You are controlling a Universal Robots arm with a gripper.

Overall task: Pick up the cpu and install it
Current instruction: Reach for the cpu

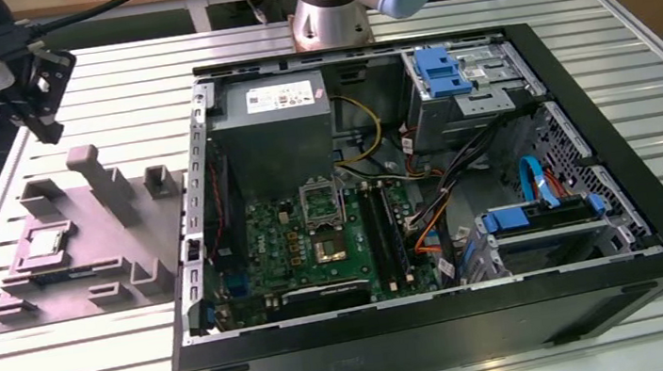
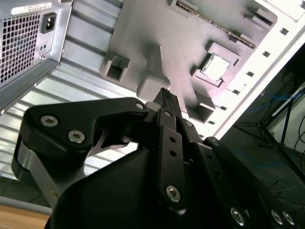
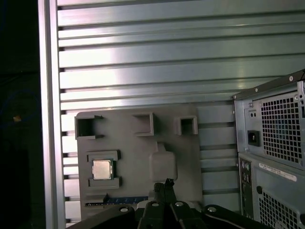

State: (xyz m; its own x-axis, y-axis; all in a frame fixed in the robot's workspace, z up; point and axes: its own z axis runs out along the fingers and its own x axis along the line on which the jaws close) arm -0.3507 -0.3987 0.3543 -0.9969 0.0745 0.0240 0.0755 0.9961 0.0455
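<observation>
The cpu [image 1: 45, 241] is a small silver square lying flat in a pocket of the grey moulded fixture [image 1: 106, 256], at the exterior view's left. It also lies in its pocket in the first wrist view as the cpu [image 3: 102, 169] and in the second as the cpu [image 2: 215, 66]. My gripper [image 1: 49, 133] hangs high above the fixture's far end, well clear of the chip. Its black fingers [image 3: 167, 187] meet at the tips with nothing between them. The green motherboard's socket [image 1: 328, 243] lies inside the open case.
The open black computer case [image 1: 641, 233] fills the middle and the exterior view's right, with power supply [image 1: 277, 107], cables and blue drive brackets inside. The fixture has upright posts [image 1: 86, 163]. Everything rests on a slatted aluminium table [image 1: 76, 369]. The arm's base [image 1: 330, 15] stands behind the case.
</observation>
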